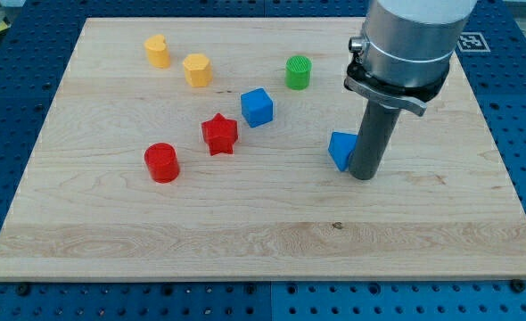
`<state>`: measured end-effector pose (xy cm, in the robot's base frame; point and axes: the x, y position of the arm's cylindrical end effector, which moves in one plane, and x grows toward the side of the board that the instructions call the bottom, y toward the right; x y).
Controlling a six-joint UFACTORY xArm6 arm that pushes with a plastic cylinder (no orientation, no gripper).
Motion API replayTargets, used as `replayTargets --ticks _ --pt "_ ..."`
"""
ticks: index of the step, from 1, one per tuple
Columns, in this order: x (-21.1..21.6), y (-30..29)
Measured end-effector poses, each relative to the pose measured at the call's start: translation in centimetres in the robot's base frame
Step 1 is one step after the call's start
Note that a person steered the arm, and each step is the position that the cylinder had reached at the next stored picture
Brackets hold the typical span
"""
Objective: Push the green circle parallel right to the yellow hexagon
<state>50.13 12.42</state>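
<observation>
well up-left of my tip (361, 176) sits the green circle (298, 72), right of the yellow hexagon (197, 69), no fingers fitted

Green circle (298, 72) stands right of (well apart from) yellow hexagon (197, 69).

My tip (362, 176) touches a blue block (340, 150) (shape unclear), green circle (298, 72) apart.

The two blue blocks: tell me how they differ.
The blue cube stands fully visible near the board's middle; the other blue block sits further to the view's right and lower, partly hidden behind my tip. The cube stands apart from the tip; the other appears to touch it. Both are blue.
</observation>
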Motion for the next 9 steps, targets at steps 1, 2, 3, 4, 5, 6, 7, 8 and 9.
replayTargets --ticks 1,2,3,4,5,6,7,8,9 --pt "-1.3 2.7" --pt "-4.5 1.7" --pt "-7.7 -0.8" --pt "-8.6 -2.7" --pt "-8.6 -3.5" --pt "-8.9 -3.7" --pt "-11.6 -3.7" --pt "-14.5 -4.6" --pt "-16.1 -6.5"
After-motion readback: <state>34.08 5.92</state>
